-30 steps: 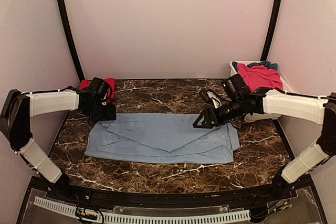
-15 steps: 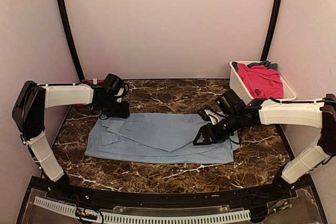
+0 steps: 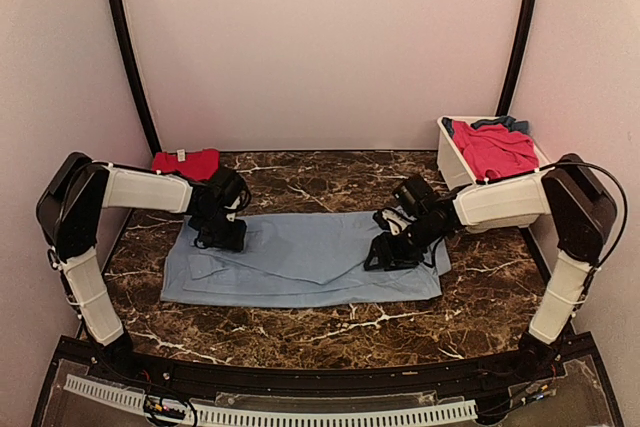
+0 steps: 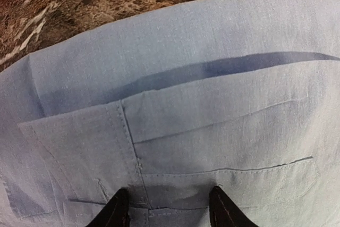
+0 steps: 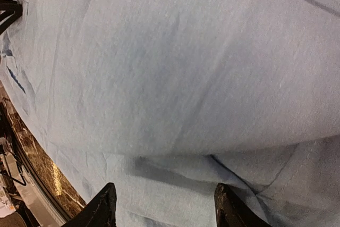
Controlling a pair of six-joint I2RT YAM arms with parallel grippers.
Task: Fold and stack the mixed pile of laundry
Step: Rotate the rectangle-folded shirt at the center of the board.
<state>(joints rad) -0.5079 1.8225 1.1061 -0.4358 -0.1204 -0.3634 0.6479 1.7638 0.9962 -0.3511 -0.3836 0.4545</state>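
Note:
A large light-blue shirt (image 3: 305,262) lies spread flat across the middle of the marble table (image 3: 330,182). My left gripper (image 3: 222,237) is down on the shirt's back left part. In the left wrist view its jaws (image 4: 169,208) stand open, tips touching stitched seams of the shirt (image 4: 212,94). My right gripper (image 3: 385,255) rests on the shirt's right part, open, with smooth cloth (image 5: 175,67) and a fold edge between its tips (image 5: 166,206). A folded red piece (image 3: 185,162) lies at the back left. A pink-red piece (image 3: 495,147) and a darker blue piece (image 3: 515,124) sit in the tub.
The white plastic tub (image 3: 450,162) stands at the back right corner, just behind my right arm. Curved black poles (image 3: 125,47) rise at both back corners. Bare marble runs along the shirt's near side (image 3: 330,322).
My left gripper has swung right from the red piece and come down on the shirt's left part, its jaws narrowing. My right gripper has moved lower onto the shirt.

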